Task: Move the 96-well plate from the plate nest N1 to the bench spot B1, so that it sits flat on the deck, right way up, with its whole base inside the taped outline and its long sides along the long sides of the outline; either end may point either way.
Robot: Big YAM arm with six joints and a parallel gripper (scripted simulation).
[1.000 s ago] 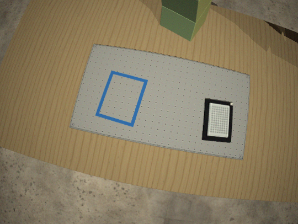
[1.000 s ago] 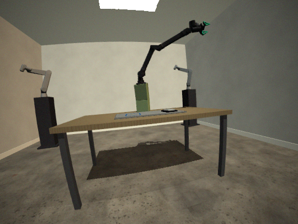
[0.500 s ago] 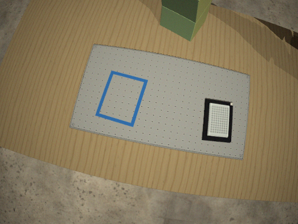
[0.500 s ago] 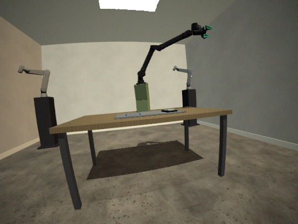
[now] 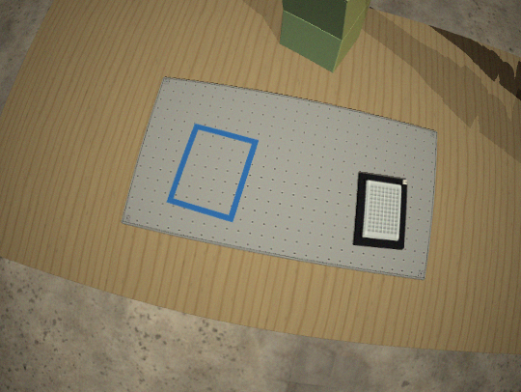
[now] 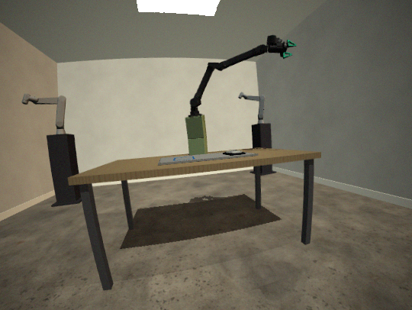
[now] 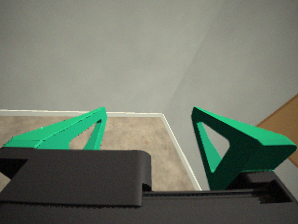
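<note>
Step in hand, as I judge it: the approach, with no contact made yet. The 96-well plate sits in the black plate nest N1 at the right of the top view, on the grey perforated deck that lies on the wooden bench. The blue taped outline B1 is at the left of the deck, well apart from the nest, with nothing inside it. From the exterior view the arm reaches up from its green pedestal toward the upper right of the frame, and the pincer hangs high above the bench, well apart from the plate and pointing out toward the grey wall rather than down. Pincer fully spread, green fingers wide apart in the wrist view, nothing between them; that view shows only wall, floor and a sliver of bench edge at the right, not the plate. Next move calls for swinging the wrist to point downward, lowering over the nest, and squaring the fingers across the plate's sides before closing. Risk: a skewed grasp could tilt the plate on lifting.
</note>
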